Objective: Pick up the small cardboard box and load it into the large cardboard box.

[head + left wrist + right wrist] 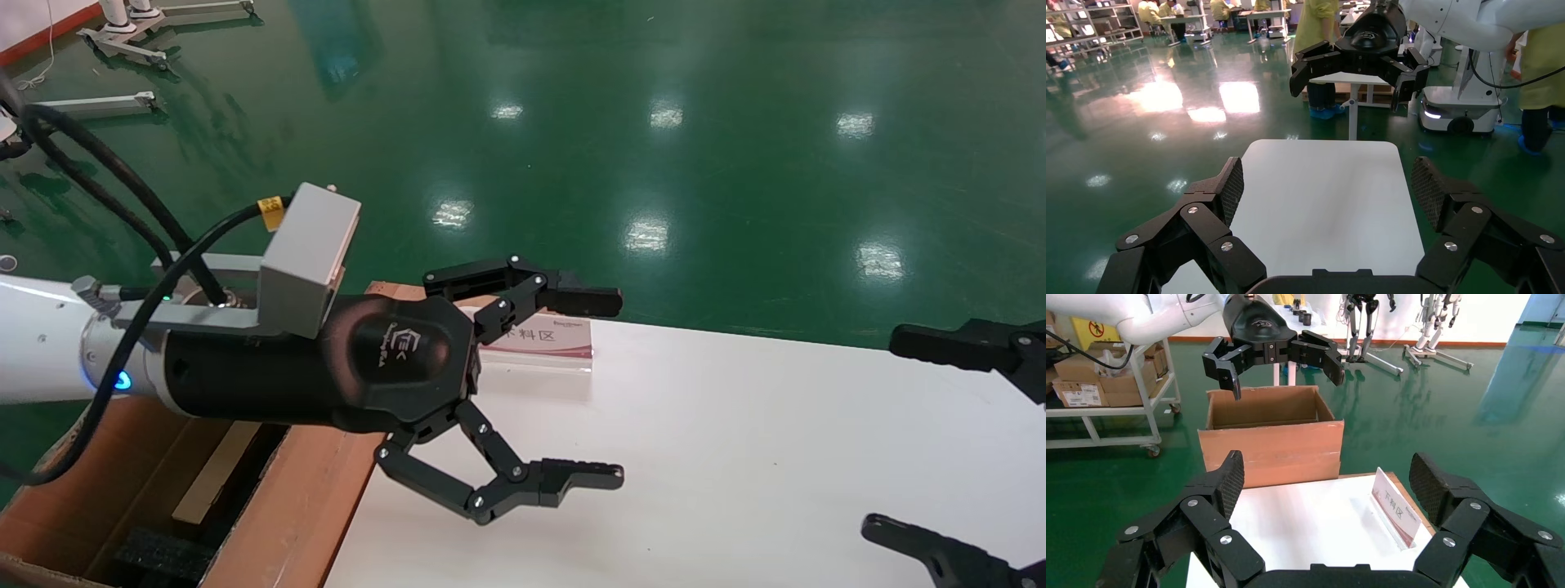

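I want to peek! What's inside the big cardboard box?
Inside the large cardboard box: black foam and a pale strip. The left gripper covers the rest.

A white, smooth-topped rectangular table with rounded corners [735, 457] stands on a glossy green floor [654, 122]. On the table, near its far edge, a clear acrylic sign holder with a pink-and-white printed card [543, 341] stands leaning. At the table's left end, a big brown corrugated cardboard box with upright flaps [1271, 441] rests on the floor.
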Motion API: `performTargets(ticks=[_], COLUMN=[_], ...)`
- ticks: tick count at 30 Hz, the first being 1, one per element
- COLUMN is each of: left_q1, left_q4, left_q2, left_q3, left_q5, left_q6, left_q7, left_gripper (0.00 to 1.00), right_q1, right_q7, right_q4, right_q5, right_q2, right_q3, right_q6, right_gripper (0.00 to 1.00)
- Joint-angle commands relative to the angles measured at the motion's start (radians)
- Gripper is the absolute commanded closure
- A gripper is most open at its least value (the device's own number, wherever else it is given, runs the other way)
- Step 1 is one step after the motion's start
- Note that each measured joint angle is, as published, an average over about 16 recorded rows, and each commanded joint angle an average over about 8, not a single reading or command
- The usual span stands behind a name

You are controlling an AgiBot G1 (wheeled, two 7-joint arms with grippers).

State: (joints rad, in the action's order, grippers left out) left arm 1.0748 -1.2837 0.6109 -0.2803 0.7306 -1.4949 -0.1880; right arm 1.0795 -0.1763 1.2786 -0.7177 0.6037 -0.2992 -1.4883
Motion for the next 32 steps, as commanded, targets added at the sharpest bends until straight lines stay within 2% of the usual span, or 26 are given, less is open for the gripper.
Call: performTargets(ticks=[1, 32], left_q1=[0.0, 0.001], left_q4=[0.0, 0.0], left_q2=[0.0, 0.0], left_q3=[0.0, -0.001], left_q5=[0.0, 0.0], left_q6=[0.0, 0.0], left_q7=[0.0, 0.0], left_gripper=[0.0, 0.0], right_q1=[0.0, 0.0], right_q7=[0.0, 0.0], right_q4=[0.0, 0.0], right_q5=[0.0, 0.0], right_q2=[0.0, 0.0], right_q3=[0.0, 0.0], right_q6=[0.0, 0.0], right_gripper=[0.0, 0.0])
